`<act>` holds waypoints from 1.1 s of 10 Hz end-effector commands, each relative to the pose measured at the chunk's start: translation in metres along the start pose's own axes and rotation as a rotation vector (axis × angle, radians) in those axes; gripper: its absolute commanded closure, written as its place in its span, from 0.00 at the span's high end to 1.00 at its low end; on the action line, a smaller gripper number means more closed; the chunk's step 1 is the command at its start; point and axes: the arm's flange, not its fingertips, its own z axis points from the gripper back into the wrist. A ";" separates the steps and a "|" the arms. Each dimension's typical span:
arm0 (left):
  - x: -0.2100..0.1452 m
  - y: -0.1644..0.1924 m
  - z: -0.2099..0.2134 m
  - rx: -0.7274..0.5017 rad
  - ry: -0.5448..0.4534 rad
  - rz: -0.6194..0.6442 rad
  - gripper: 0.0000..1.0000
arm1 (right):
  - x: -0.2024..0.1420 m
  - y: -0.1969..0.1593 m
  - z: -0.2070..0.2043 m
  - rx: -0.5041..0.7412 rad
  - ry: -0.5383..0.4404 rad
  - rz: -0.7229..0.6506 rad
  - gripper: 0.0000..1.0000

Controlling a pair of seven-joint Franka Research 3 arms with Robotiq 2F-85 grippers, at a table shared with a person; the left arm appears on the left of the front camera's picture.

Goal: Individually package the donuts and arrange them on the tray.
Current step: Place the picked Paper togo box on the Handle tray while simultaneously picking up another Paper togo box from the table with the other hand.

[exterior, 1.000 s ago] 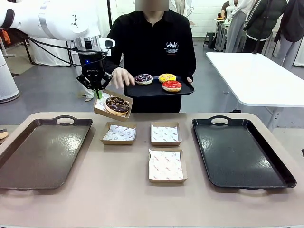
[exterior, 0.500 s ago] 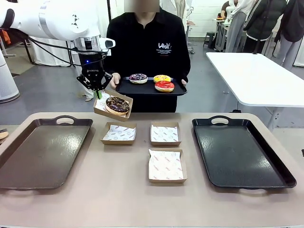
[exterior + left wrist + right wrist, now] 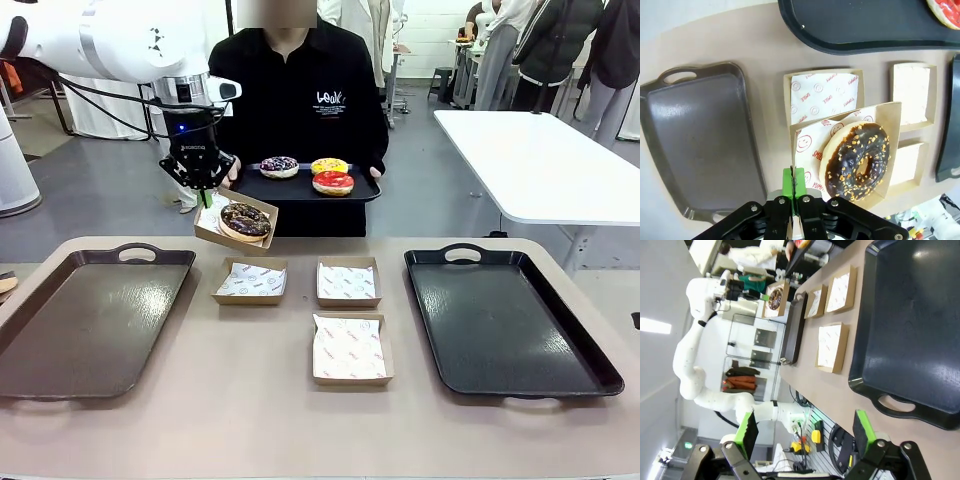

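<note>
My left gripper [image 3: 207, 197] is shut on the edge of a paper-lined cardboard box [image 3: 214, 228] and holds it tilted above the table's far side. In the box lies the chocolate donut with sprinkles [image 3: 246, 221]. The left wrist view shows the green pads [image 3: 794, 181] pinching the box's rim beside the chocolate donut [image 3: 860, 162]. Behind, a person holds a small black tray [image 3: 300, 190] carrying the purple donut [image 3: 279, 166], the yellow donut [image 3: 329, 165] and the red donut [image 3: 333, 183]. My right gripper [image 3: 805, 430] is open, off the handle end of the right tray [image 3: 910, 325].
Three empty lined boxes [image 3: 250, 280], [image 3: 348, 282], [image 3: 349, 348] lie mid-table. One large dark tray [image 3: 90, 320] lies at the left and another [image 3: 510, 320] at the right, both bare. A white table [image 3: 540, 160] stands behind at the right.
The person has carried the small tray of three donuts toward picture left. My left gripper and its box have stayed almost still.
</note>
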 end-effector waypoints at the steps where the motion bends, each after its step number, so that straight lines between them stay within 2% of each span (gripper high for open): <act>1: -0.042 0.031 0.022 0.021 0.036 -0.100 0.01 | 0.025 0.042 -0.036 -0.092 0.084 0.024 1.00; 2: -0.061 0.046 0.027 0.085 0.074 -0.152 0.01 | 0.039 0.072 -0.065 -0.159 0.126 0.057 1.00; 3: -0.079 0.066 0.032 0.092 0.095 -0.153 0.01 | 0.054 0.105 -0.102 -0.204 0.141 0.078 1.00; 5: -0.109 0.101 0.036 0.049 0.100 -0.076 0.01 | 0.057 0.164 -0.172 -0.302 0.217 0.143 1.00; 7: -0.136 0.132 0.035 0.011 0.092 0.016 0.01 | 0.045 0.212 -0.244 -0.434 0.267 0.234 1.00; 9: -0.158 0.153 0.023 0.005 0.072 0.067 0.01 | 0.023 0.220 -0.300 -0.586 0.303 0.315 1.00; 11: -0.172 0.164 0.002 0.007 0.058 0.076 0.01 | 0.011 0.199 -0.346 -0.706 0.294 0.359 1.00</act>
